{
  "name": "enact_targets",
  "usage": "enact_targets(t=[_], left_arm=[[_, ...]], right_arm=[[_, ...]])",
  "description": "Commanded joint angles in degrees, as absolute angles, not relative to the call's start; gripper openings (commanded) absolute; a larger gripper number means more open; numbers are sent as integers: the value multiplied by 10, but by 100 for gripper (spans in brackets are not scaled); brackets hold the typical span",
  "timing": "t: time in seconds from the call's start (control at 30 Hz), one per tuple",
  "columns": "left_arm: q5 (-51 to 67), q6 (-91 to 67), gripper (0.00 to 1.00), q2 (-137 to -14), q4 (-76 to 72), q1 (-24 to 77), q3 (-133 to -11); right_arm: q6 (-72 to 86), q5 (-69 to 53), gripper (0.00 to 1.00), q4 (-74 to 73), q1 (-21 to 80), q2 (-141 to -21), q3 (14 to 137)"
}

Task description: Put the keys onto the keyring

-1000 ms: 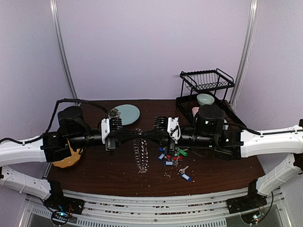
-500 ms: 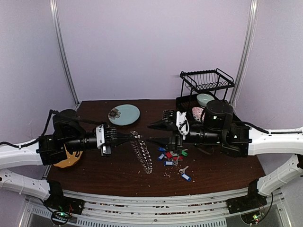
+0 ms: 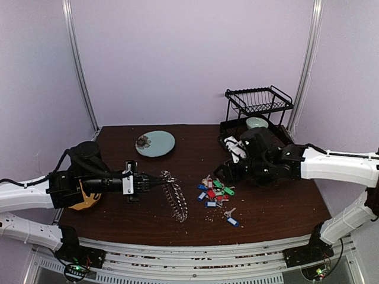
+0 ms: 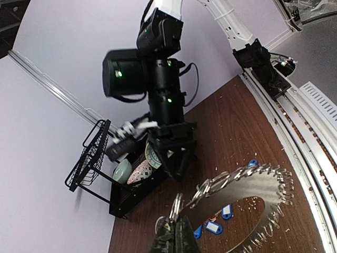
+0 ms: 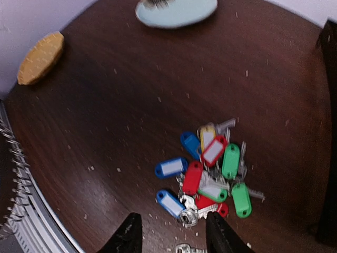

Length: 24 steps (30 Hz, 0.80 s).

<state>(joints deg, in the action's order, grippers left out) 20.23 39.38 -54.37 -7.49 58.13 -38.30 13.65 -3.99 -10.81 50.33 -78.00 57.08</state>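
From above, the left end effector (image 3: 149,181) is pinched on one edge of the keyring (image 3: 175,199). It holds that edge up, and the rest hangs from the fingers above the brown surface (image 3: 130,216). I think that keeps the ring ready for a key. The right end effector (image 3: 225,173) hangs near the keys (image 3: 214,191).

The left wrist view shows the end effector (image 4: 174,238) squeezed tight on the ring's wire. The keyring (image 4: 247,192) fans out ahead of it.

The right wrist view shows the end effector (image 5: 174,232) with fingers wide apart, holding nothing. The keys (image 5: 210,166) lie in a pile just ahead, likely so it can pick one.
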Motion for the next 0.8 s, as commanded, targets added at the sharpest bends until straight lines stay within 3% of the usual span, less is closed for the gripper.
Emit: enact_targets(t=[0.0, 0.17, 0.27, 0.47, 0.77], left_arm=[[208, 390, 0, -538, -118, 583, -377], [201, 385, 0, -537, -126, 583, -369], [201, 384, 0, -537, -129, 583, -368], [194, 381, 0, -531, -135, 583, -362], [190, 381, 0, -530, -138, 583, -359]], right_arm=[[239, 6, 41, -283, 503, -834, 574], [322, -5, 40, -285, 503, -857, 521], [378, -20, 51, -250, 513, -860, 488], [406, -56, 38, -202, 530, -884, 476], [406, -45, 28, -211, 532, -912, 478]])
